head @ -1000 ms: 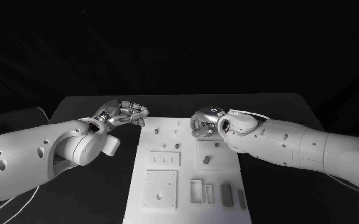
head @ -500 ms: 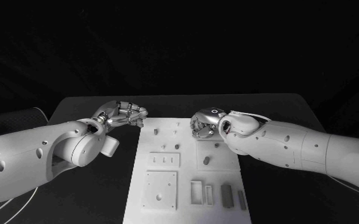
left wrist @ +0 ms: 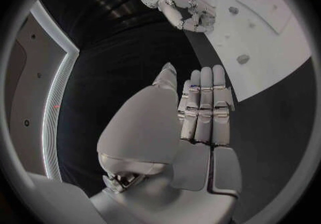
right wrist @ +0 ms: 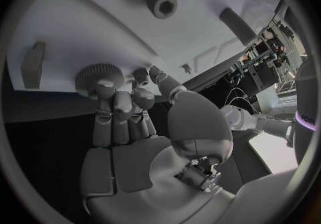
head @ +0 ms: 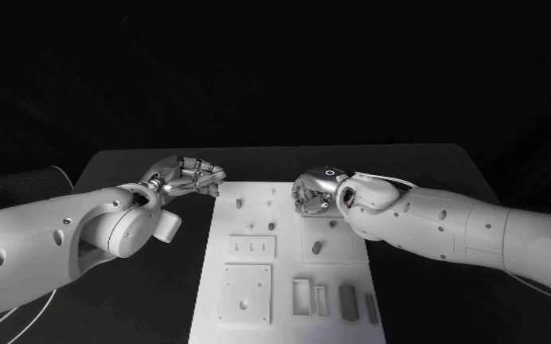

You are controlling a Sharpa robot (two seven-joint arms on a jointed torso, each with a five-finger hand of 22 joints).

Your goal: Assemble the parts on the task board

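Flanking task board [head: 287, 264] edges: hands apart.

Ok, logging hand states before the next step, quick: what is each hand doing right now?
Left hand: holds nothing, fingers straight and close together, beside the task board.
Right hand: fingertips on a round knurled part on the board.
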